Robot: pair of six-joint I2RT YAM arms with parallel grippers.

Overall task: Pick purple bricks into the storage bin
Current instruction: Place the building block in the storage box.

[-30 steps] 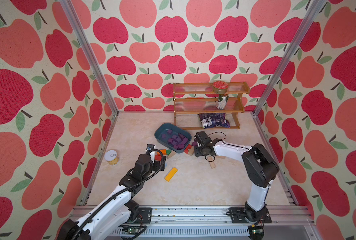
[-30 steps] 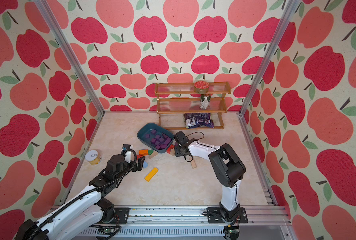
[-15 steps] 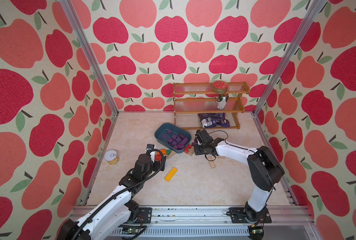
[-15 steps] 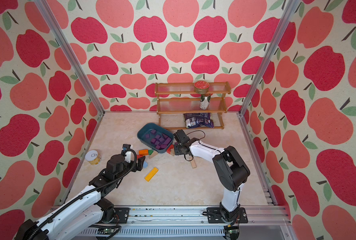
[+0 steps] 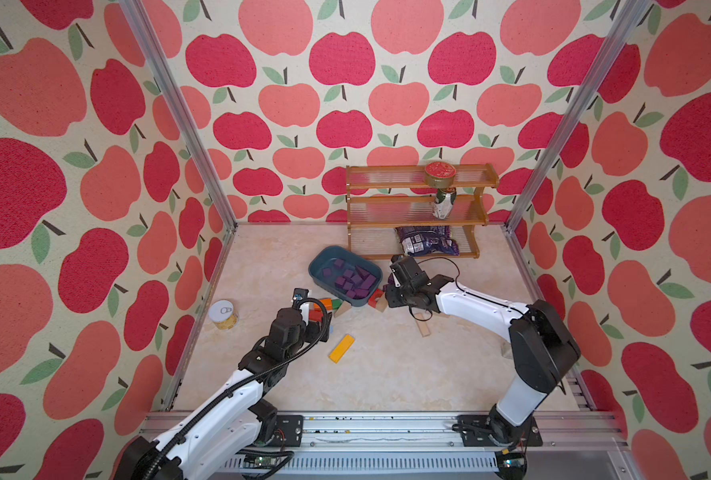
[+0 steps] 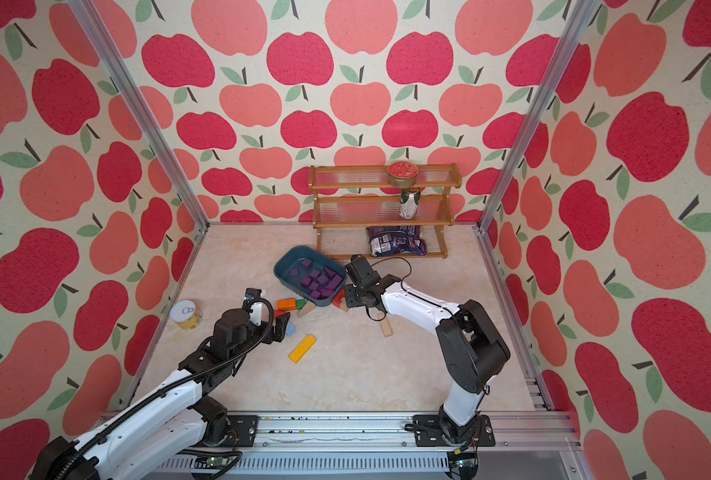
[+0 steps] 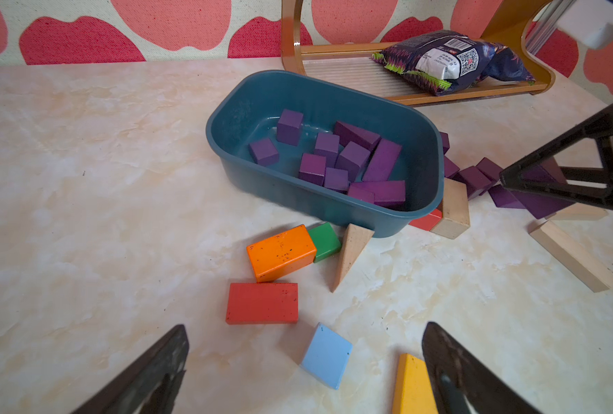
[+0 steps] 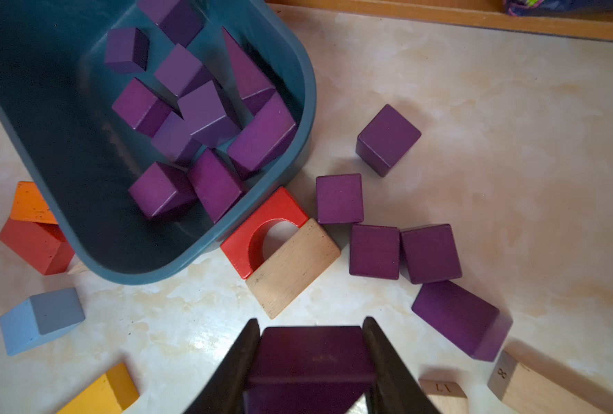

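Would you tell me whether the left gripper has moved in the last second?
No. In a top view the left gripper keeps its spot between the can and the yellow block.

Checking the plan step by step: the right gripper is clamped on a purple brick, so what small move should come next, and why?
Probably carry the right gripper across until it is above the storage bin. Its jaws are shut on a purple brick, and the right wrist view shows that brick short of the bin's rim, over the table.
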